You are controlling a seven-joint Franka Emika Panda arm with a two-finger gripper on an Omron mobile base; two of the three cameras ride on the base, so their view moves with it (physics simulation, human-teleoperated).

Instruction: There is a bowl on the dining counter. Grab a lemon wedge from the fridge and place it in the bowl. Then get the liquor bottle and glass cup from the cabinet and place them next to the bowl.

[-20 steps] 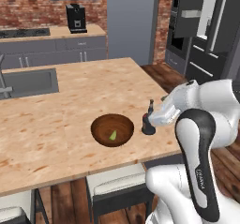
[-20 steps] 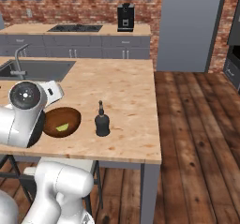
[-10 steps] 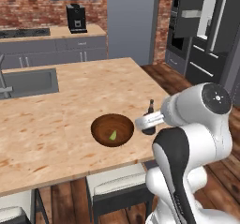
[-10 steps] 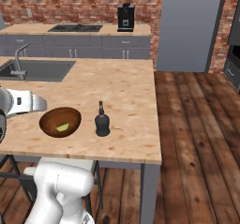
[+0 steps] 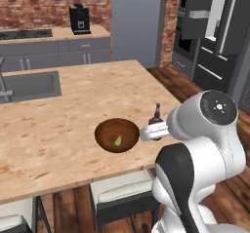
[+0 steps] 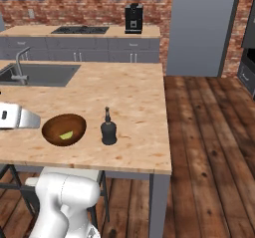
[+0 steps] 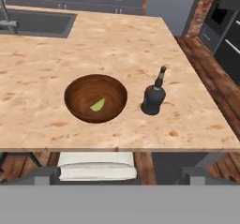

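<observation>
A brown wooden bowl [image 7: 95,97] [image 5: 117,135] [image 6: 63,129] rests near the front edge of the dining counter [image 7: 117,45]. The lemon wedge [image 7: 97,105] [image 6: 66,135] lies inside it. The dark liquor bottle [image 7: 154,96] [image 5: 156,122] [image 6: 108,129] stands upright just right of the bowl, apart from it. My gripper [image 7: 124,176] hangs back from the counter's front edge with its fingertips [image 7: 47,174] spread wide and nothing between them. The glass cup is out of view. The fridge [image 5: 219,37] stands at the far right with a door open.
An inset sink [image 5: 30,84] [image 6: 37,74] sits at the counter's left end. A white stool seat [image 7: 97,169] is tucked under the front edge. Behind are grey cabinets, a coffee machine [image 5: 79,18] and a cooktop [image 6: 79,30]. Wood floor lies to the right.
My arm has swung away from the liquor bottle and back off the counter, with the gripper open throughout. Bottle, bowl and wedge stay where they were.
</observation>
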